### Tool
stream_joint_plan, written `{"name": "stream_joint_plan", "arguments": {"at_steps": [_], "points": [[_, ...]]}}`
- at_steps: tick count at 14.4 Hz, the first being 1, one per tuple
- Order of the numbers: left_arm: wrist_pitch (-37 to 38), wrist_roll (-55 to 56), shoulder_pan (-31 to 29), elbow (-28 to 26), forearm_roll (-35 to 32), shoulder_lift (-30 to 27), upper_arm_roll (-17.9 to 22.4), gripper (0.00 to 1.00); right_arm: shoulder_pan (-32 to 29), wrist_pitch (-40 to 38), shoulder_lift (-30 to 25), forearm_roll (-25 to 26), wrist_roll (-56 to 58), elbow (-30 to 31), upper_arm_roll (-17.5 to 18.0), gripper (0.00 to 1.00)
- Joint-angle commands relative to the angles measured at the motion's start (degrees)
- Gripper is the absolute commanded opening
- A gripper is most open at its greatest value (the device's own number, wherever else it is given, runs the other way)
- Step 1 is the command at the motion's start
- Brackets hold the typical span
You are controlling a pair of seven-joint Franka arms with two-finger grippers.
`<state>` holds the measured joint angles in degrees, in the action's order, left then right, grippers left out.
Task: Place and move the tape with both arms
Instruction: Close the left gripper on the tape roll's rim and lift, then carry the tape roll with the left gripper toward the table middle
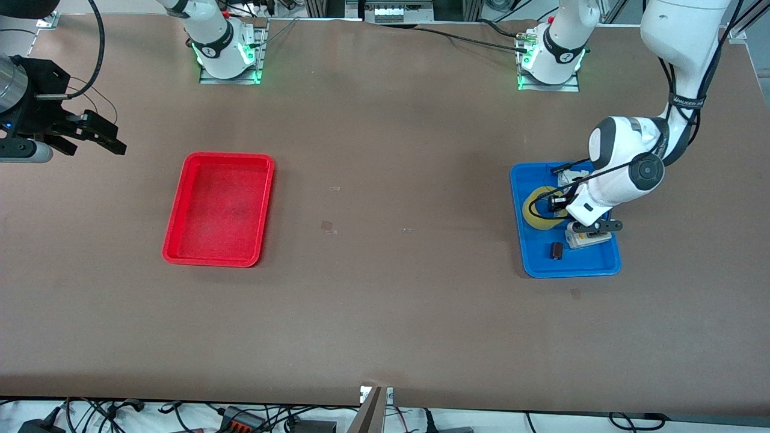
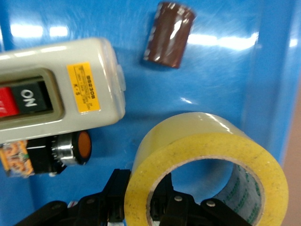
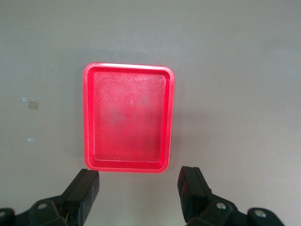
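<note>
Gripping stage: left gripper [image 2: 146,207] in blue tray [image 1: 535,264], jaws straddling tape [image 2: 207,174] wall; next, lift. Right gripper [image 3: 141,193] wide, waiting.

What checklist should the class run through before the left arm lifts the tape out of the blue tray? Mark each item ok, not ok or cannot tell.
1. Left gripper straddles the wall of the tape, one finger inside the hole, one outside: ok.
2. Fingers fully clamped on the tape: cannot tell.
3. Tape apart from the grey switch box and the brown cylinder: ok.
4. Tape lies in the blue tray: ok.
5. Red tray holds nothing: ok.
6. Right gripper waits open above the table near the red tray, at the right arm's end, out of the left arm's way: ok.
</note>
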<state>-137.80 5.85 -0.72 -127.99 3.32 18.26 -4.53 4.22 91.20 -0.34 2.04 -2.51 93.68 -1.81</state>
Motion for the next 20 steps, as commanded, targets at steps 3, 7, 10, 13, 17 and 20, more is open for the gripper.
{"name": "stream_joint_plan", "arguments": {"at_steps": [3, 7, 10, 13, 17, 20], "points": [[5.18, 9.24, 0.81, -0.15, 0.82, -6.21, -8.10, 0.08, -0.09, -0.32, -0.19, -0.99, 0.49, -0.34, -0.21, 0.99], [5.00, 24.52, 1.25, 4.13, 0.64, -3.51, -19.61, 0.08, -0.26, -0.14, -0.10, -0.99, 0.58, -0.34, -0.21, 0.99], [4.91, 34.46, 6.84, 11.34, -0.15, 2.73, -22.54, 0.08, -0.44, -0.14, 0.34, -0.99, 0.75, -0.25, -0.29, 0.99], [4.91, 41.50, 13.01, 18.81, -1.89, 9.32, -22.19, 0.09, -1.23, -0.05, 0.86, -0.99, 0.75, -0.25, -0.29, 0.99], [5.18, 54.59, 18.46, 26.81, -12.61, 17.32, -22.28, 0.09, -2.11, 0.12, 1.39, -0.99, 0.93, -0.25, -0.29, 0.99], [5.18, 58.66, 22.86, 31.04, -14.48, 22.07, -21.14, 0.11, -2.11, 0.30, 1.57, -0.99, 0.93, -0.25, -0.29, 0.99]]}}
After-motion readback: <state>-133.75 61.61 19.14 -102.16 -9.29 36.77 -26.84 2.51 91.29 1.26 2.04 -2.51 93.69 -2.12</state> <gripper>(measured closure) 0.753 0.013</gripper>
